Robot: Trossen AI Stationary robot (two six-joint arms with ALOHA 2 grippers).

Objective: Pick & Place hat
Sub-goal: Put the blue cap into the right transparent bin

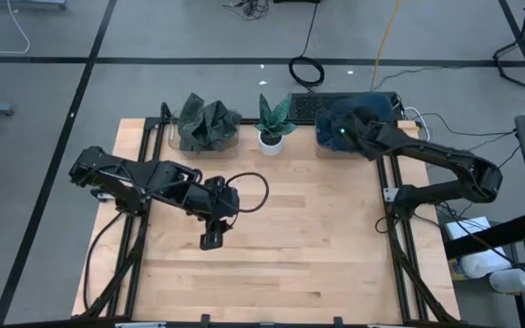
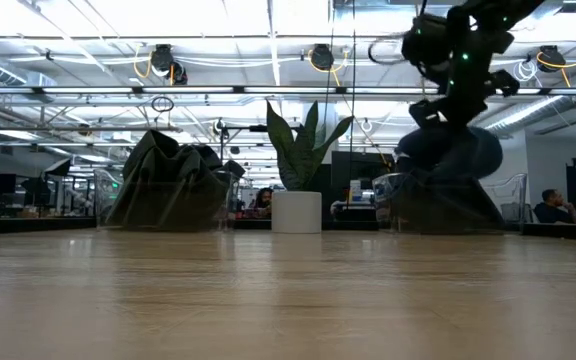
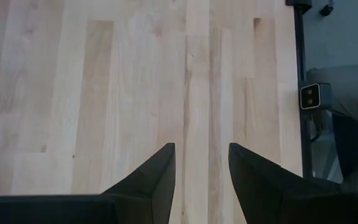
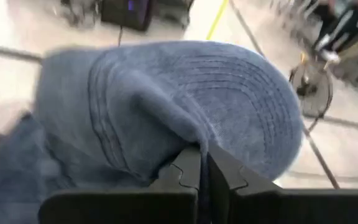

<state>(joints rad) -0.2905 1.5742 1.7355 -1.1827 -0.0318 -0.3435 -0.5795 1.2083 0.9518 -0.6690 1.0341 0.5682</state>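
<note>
**Right gripper pinches blue hat over the far-right bin**

The right gripper (image 4: 202, 167) has its 2 fingers pressed together on a fold of the blue hat (image 4: 229, 99), right by the stitched brim. Seen from above, the hat (image 1: 358, 107) sits at about 1 o'clock on the counter (image 1: 317, 246), over the clear bin (image 1: 328, 146) at the far right edge. From counter height, the hat (image 2: 448, 155) hangs just above that bin's pile.

The left gripper (image 3: 201, 177) hovers over bare wood near the middle of the counter, its fingers spread with nothing between them.

At 12 o'clock stands a potted plant (image 1: 272, 123); at 11 o'clock, another bin with dark hats (image 1: 206, 123).
</note>
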